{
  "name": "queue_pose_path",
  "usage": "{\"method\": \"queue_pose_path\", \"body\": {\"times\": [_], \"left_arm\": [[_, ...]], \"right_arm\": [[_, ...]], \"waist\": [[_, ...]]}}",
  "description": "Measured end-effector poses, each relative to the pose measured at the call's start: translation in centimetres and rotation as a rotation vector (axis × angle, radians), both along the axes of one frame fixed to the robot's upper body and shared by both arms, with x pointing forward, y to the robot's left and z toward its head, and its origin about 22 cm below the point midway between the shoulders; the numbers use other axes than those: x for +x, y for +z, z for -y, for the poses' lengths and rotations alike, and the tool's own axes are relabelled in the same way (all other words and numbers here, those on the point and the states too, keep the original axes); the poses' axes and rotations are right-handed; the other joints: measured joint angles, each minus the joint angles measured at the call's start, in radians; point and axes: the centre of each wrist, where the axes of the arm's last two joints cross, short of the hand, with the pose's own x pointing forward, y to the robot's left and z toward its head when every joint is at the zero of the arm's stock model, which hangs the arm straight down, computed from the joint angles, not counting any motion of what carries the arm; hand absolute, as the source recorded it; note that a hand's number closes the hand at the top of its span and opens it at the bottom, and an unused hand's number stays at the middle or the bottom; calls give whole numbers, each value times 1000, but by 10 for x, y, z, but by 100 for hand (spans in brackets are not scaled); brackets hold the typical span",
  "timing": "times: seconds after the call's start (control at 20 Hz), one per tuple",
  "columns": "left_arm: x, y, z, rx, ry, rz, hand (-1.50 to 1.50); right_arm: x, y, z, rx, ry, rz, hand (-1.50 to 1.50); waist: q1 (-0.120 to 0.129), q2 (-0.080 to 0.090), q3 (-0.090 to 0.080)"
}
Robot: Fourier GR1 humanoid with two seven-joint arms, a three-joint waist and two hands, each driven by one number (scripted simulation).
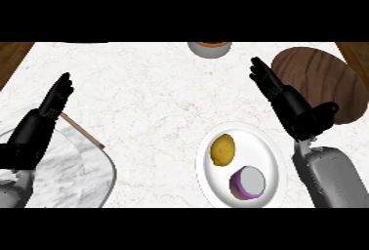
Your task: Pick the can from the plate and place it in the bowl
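The can lies on the white plate, toward its near end, showing a purple body and a pale grey round end, so it appears to rest on its side or tilted with the end facing up; which of the two cannot be told for certain. Just beyond it on the same plate sits a yellow lemon-like fruit, close to the can but apart from it. Nothing of the task looks done yet: the can is untouched on the plate, and both the pick and the placing remain. The right hand hovers over the bench beyond the plate's far right edge, fingers straight and spread, holding nothing; the can lies nearer to the robot than this hand and a little to its left, so the hand would have to draw back and in to reach it. A grey bowl with an orange inside shows at the far edge, well apart from the can. A round wooden board lies to the right. The left hand rests open at the left, above a grey-veined marble board.
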Motion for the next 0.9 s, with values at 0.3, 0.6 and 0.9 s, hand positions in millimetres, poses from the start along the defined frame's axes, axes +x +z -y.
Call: {"method": "queue_pose_path", "body": {"times": [0.3, 0.6, 0.9], "left_arm": [[-10, -28, 32, -226, -49, -128, 0], [-18, -50, 60, -403, -87, -251, 0], [-12, -51, 75, -452, -126, -288, 0]], "right_arm": [[-38, 13, 11, -120, -8, 92, 150], [-82, -9, 38, -269, -298, 127, -150], [-141, -4, 18, -445, -188, 229, -150]], "waist": [[-56, 1, 9], [-99, 1, 10], [-73, 3, 11]]}}
